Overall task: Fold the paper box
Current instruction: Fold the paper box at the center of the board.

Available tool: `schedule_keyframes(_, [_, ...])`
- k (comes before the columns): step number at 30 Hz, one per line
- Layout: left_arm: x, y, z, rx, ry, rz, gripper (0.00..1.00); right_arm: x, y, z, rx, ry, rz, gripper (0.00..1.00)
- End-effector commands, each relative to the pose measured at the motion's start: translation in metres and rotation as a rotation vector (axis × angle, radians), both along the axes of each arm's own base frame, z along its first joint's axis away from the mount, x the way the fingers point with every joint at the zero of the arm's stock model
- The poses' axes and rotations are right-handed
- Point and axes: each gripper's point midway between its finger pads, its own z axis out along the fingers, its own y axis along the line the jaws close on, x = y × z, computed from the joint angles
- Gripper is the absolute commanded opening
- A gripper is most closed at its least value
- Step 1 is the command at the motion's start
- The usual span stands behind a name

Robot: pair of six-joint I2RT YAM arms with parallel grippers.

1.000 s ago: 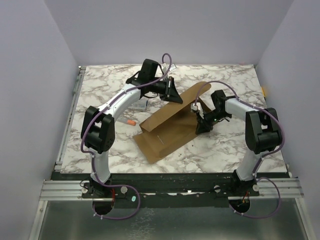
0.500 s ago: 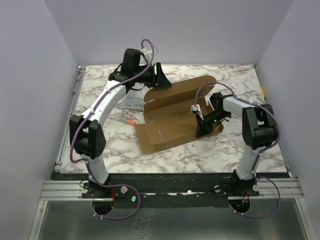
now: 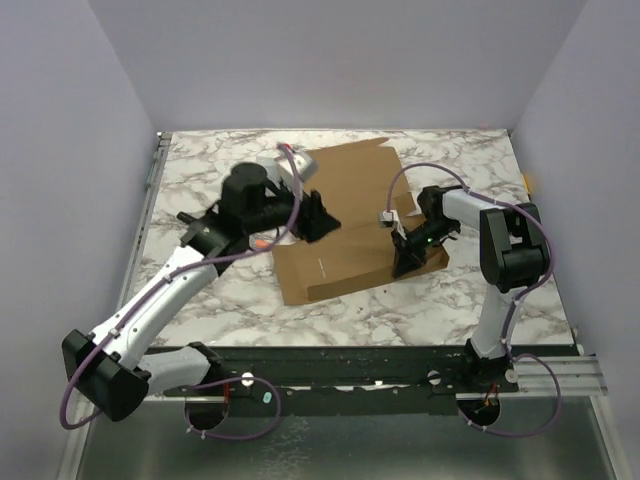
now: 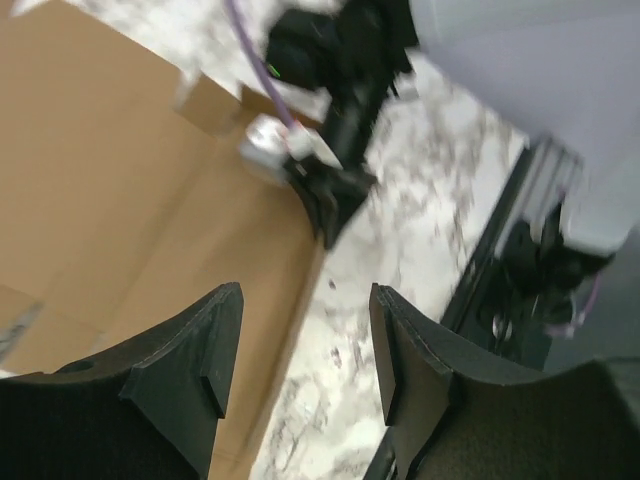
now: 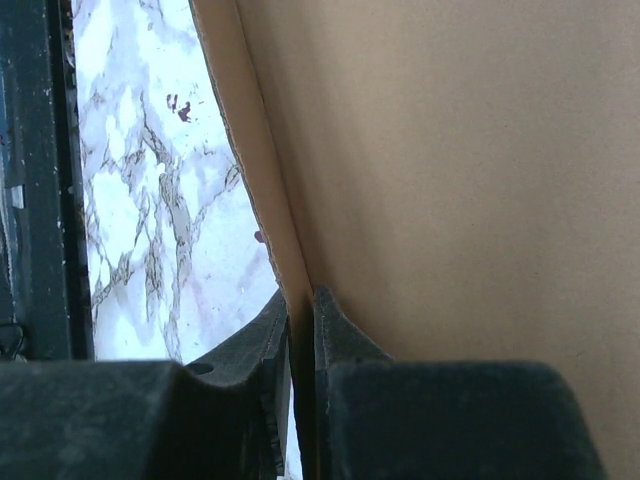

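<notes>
Cardboard fills the centre of the top view: the paper box (image 3: 345,230) lies opened out nearly flat on the tabletop (image 3: 200,180) with only the front wall standing, so we judge that nearly all the folding is left. Our right gripper (image 5: 300,312) is pressed together on the sheet's front edge. Our left gripper (image 4: 303,300) hovers spread above the sheet's left part, holding nothing.

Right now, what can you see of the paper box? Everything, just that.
The paper box is a plain brown cardboard die-cut sheet. It is unfolded but for its front wall and lies mostly flat on the marble table, with crease lines and small flaps along its right side. The right gripper is shut on its front edge, pinching the thin board. The left gripper hangs open over its left part; it does not touch the sheet.
</notes>
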Motion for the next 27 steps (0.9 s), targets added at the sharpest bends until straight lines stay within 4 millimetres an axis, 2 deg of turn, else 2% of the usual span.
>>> schedule_keyframes(1, [-0.042, -0.029, -0.07, 0.197, -0.132, -0.131, 0.6, -0.003, -0.003, -0.001, -0.01, 0.042, 0.007, 0.14])
schedule_keyframes(6, [-0.066, -0.059, -0.142, 0.391, -0.2, -0.339, 0.62, -0.002, -0.002, 0.0, -0.009, 0.043, 0.001, 0.14])
schedule_keyframes(11, [-0.061, -0.085, -0.196, 0.475, -0.144, -0.459, 0.63, -0.004, -0.003, -0.001, -0.013, 0.047, -0.001, 0.14])
schedule_keyframes(15, [-0.058, -0.101, -0.224, 0.489, -0.07, -0.497, 0.63, -0.004, -0.004, -0.002, -0.018, 0.045, 0.001, 0.14])
schedule_keyframes(19, [-0.048, -0.104, -0.249, 0.529, -0.034, -0.46, 0.61, -0.003, -0.004, -0.003, -0.017, 0.039, 0.0, 0.14])
schedule_keyframes(22, [-0.043, -0.105, -0.263, 0.549, -0.011, -0.442, 0.49, -0.003, -0.005, -0.003, -0.018, 0.038, 0.001, 0.14])
schedule_keyframes(27, [-0.045, -0.107, -0.281, 0.549, 0.071, -0.442, 0.11, -0.001, -0.005, -0.004, -0.017, 0.036, -0.001, 0.15])
